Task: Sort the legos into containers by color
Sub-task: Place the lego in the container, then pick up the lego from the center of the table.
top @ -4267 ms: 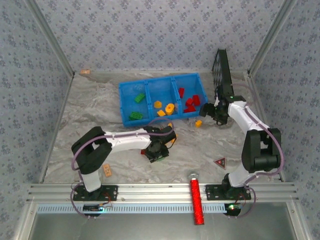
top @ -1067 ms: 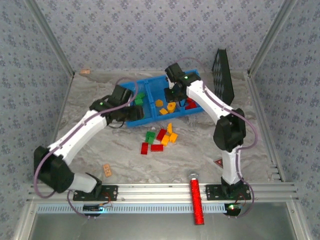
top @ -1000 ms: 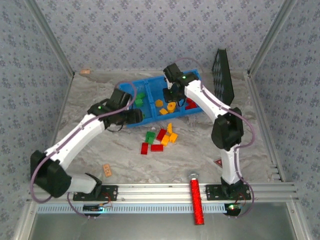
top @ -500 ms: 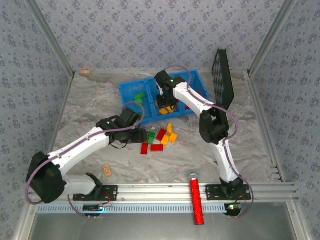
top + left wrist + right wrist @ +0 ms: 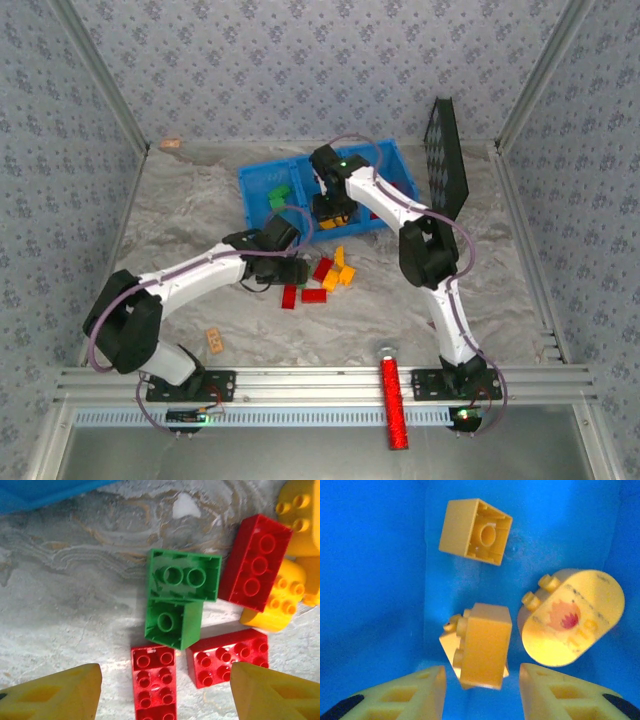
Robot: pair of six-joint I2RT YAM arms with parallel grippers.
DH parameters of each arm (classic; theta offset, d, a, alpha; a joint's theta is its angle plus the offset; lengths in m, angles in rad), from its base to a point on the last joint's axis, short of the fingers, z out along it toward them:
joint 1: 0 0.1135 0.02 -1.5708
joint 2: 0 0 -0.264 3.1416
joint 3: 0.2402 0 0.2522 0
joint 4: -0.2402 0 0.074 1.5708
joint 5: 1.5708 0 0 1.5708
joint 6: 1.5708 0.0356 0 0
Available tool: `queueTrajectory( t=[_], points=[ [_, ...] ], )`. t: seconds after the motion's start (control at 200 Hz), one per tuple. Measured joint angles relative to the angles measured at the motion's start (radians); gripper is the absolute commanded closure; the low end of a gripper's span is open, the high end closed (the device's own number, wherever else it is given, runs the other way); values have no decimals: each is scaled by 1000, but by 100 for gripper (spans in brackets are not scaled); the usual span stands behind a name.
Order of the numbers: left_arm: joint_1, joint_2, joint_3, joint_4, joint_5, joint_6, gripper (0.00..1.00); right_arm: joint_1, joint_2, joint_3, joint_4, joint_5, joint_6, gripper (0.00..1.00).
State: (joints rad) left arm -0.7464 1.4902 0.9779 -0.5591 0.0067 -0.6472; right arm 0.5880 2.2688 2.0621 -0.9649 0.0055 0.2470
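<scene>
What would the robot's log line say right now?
left gripper open over green legos | right gripper open above yellow legos in middle container

Blue compartment [image 5: 380, 580] holds four yellow bricks [image 5: 475, 531] — one at the parted tool [image 5: 481, 675].

You've got loose legos [image 5: 322, 270] on the table [image 5: 180, 220] by the blue containers [image 5: 246, 198]: two green ones [image 5: 182, 575] hollow-side up, two red ones [image 5: 255, 562] studs-up and one hollow-side up, some yellow ones [image 5: 272, 602], plus more yellow bricks [image 5: 475, 525] in the middle compartment.
</scene>
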Motion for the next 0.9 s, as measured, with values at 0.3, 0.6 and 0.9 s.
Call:
queueTrajectory(
  t=[0.3,0.6,0.9],
  points=[
    [-1,87,39,41,1,34,32,0,-212,-133,26,-2,19,45],
    [-8,178,73,47,2,56,32,-11,-391,-325,67,-3,44,41],
    [-10,250,95,48,7,60,33,-54,-527,-588,108,-4,94,33]
  ],
)
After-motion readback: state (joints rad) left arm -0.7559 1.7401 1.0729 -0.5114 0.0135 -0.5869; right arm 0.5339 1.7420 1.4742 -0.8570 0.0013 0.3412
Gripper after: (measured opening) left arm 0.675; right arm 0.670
